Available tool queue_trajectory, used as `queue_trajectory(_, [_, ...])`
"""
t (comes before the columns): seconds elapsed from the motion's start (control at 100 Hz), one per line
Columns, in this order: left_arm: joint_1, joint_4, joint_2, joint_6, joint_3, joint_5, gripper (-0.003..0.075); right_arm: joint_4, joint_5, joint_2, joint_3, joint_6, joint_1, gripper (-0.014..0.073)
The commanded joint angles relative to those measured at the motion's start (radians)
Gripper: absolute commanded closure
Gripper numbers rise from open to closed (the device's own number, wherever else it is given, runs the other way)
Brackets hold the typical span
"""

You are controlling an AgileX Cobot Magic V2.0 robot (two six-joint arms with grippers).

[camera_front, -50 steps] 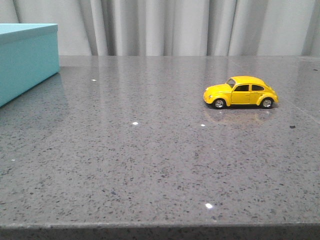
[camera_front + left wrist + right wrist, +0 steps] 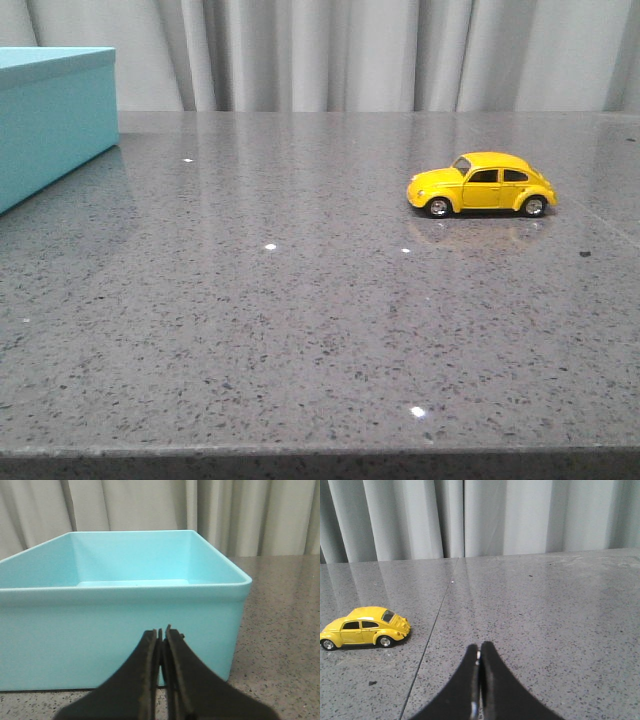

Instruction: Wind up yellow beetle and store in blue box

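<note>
Since nothing's budged from half a second back, the yellow beetle (image 2: 481,185) sits untouched on the tabletop (image 2: 300,320), blue box (image 2: 125,625) open, both jaws pressed together, so winding hasn't started.

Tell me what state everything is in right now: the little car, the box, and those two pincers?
yellow beetle: upright on its four wheels on the table, untouched, well apart from the box.
blue box: open at the top, no lid on it, nothing visible inside.
left gripper: shut, holding nothing, facing the box.
right gripper: shut, holding nothing, beside the car but apart.
</note>
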Motion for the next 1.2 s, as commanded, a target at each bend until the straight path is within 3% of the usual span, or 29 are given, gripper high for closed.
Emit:
queue_trajectory(0.0, [0.0,-0.002,-0.033,-0.008,0.022,-0.081,0.0738,-0.001,-0.078,-0.023,-0.017,-0.003,-0.008,0.0659])
queue_trajectory(0.45, [0.001,0.002,-0.033,-0.007,0.022,-0.094,0.0739,-0.001,-0.078,-0.023,-0.017,-0.003,-0.008,0.0659])
queue_trajectory(0.92, [0.001,0.0,-0.032,-0.007,0.008,-0.272,0.0739,-0.001,-0.074,-0.015,-0.032,-0.003,-0.007,0.0659])
queue_trajectory(1.19, [0.001,-0.031,0.028,-0.007,-0.112,-0.195,0.0739,-0.001,0.106,0.088,-0.198,-0.003,-0.007,0.0659])
